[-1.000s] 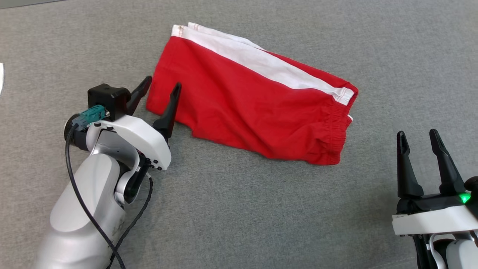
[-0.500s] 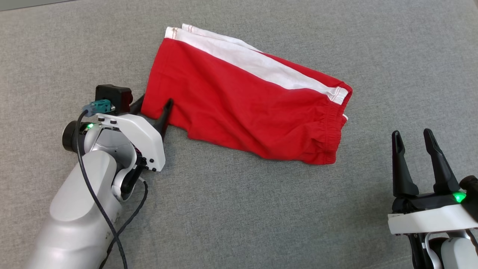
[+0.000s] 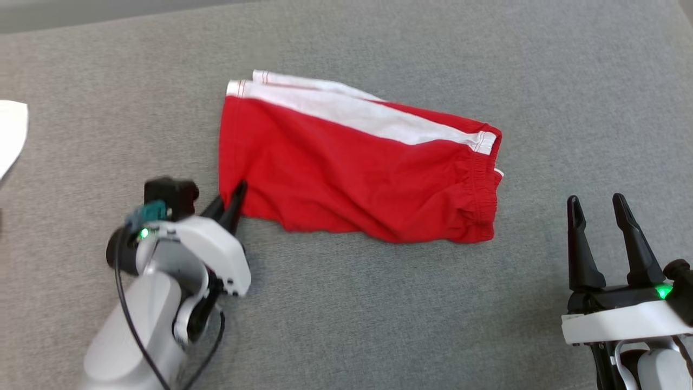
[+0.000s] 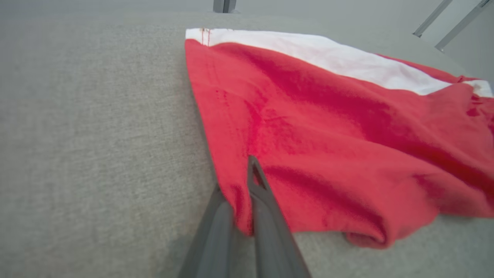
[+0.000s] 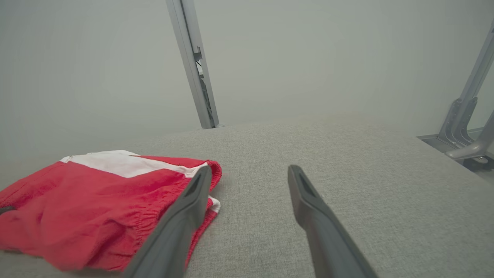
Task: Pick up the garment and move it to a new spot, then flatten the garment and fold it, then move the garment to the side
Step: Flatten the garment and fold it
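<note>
Garment: red cloth shorts with a white side stripe (image 3: pixel 352 168), lying flat on the grey woven fabric surface (image 3: pixel 379 314), just above centre in head view, elastic waistband toward 3 o'clock. At 8 o'clock, the left gripper (image 3: pixel 230 201) is clamped on the hem corner at the shorts' own 8 o'clock; the left wrist view shows red cloth pinched between the fingers. At 4 o'clock, the right gripper (image 3: pixel 598 203) has its jaws spread and empty, near the waistband, not touching. A flat white item (image 3: pixel 11 130) lies at the 9 o'clock edge.
</note>
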Tool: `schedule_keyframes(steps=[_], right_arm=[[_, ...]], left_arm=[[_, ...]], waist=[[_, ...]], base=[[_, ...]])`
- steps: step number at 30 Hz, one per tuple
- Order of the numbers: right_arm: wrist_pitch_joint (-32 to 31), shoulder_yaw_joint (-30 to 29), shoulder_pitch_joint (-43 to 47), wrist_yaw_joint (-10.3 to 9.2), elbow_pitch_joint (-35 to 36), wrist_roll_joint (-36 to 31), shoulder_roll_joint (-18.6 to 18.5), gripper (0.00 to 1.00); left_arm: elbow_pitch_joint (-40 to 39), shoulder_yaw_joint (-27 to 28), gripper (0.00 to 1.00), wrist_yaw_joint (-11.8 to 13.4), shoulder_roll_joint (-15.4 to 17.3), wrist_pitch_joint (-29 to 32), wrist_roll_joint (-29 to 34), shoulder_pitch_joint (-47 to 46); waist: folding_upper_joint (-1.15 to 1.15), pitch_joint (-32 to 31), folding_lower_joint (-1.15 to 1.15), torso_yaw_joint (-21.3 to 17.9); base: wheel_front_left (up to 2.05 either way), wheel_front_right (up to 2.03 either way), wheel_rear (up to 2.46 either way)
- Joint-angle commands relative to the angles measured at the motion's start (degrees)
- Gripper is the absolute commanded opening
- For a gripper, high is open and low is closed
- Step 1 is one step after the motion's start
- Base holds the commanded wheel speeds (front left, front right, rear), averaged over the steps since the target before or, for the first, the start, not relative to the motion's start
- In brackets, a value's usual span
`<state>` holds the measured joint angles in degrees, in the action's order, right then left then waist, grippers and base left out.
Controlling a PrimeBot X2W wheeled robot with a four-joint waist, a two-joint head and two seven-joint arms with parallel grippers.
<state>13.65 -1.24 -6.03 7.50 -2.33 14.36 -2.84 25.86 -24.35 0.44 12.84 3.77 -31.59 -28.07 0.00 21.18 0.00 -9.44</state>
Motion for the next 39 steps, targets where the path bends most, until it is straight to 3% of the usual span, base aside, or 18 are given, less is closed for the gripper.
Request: schedule_keyframes(steps=[1, 7, 13, 14, 15, 16, 23, 30, 39], right_arm=[[0.0, 0.1, 0.6, -0.01, 0.1, -0.1, -0.2, 1.00], [-1.2, -0.1, 1.7, -0.01, 0.5, -1.3, -0.2, 1.00], [-2.4, -0.4, 2.0, -0.01, 1.2, -1.9, -0.4, 1.00], [-2.6, -0.5, 2.0, -0.01, 1.3, -1.9, -0.5, 1.00], [-2.9, -0.5, 2.1, -0.01, 1.3, -1.8, -0.5, 1.00], [-3.1, -0.6, 2.1, -0.01, 1.4, -1.9, -0.6, 1.00], [-4.6, -0.8, 2.6, -0.01, 1.4, -3.5, -0.6, 1.00], [-6.2, -0.5, 3.5, -0.01, 2.1, -4.0, -1.7, 1.00], [-8.1, -1.4, 5.3, -0.01, 2.9, -4.2, -2.7, 1.00]], left_arm=[[-1.8, 0.5, 0.00, 0.9, 0.7, -0.5, -0.3, 2.3], [-11.9, 1.7, 0.00, 4.5, 1.1, -1.3, -2.3, 12.8], [-17.5, 1.6, 0.00, 6.2, 0.7, -0.4, -3.7, 18.2], [-18.1, 1.6, 0.32, 6.3, 0.5, -0.1, -4.2, 18.7], [-18.6, 1.7, 0.73, 6.5, 0.3, 0.0, -4.5, 19.2], [-19.0, 1.7, 1.00, 6.6, 0.2, 0.1, -4.9, 19.5], [-21.0, 3.8, 1.00, 8.0, 0.5, -6.7, -2.7, 20.1], [-24.4, 7.1, 1.00, 9.2, 2.6, -16.2, 2.1, 17.4], [-25.5, 8.3, 1.00, 9.6, 5.0, -17.5, 3.7, 21.3]], waist=[[0.00, -1.0, 0.00, 1.1], [0.00, -3.0, 0.00, 3.5], [0.00, -3.7, 0.00, 4.9], [0.00, -3.8, 0.00, 5.0], [0.00, -3.8, 0.00, 5.1], [0.00, -3.9, 0.00, 5.2], [0.00, -6.2, 0.00, 5.3], [0.00, -8.6, 0.00, 6.6], [0.00, -11.8, 0.00, 9.0]], base=[[0.00, 0.00, 0.00], [0.00, 0.00, 0.00], [0.00, 0.00, 0.00], [0.00, 0.00, 0.00], [0.00, 0.00, 0.00], [0.00, 0.00, 0.00], [0.00, 0.00, 0.00], [0.00, 0.00, 0.00], [0.00, 0.00, 0.00]])
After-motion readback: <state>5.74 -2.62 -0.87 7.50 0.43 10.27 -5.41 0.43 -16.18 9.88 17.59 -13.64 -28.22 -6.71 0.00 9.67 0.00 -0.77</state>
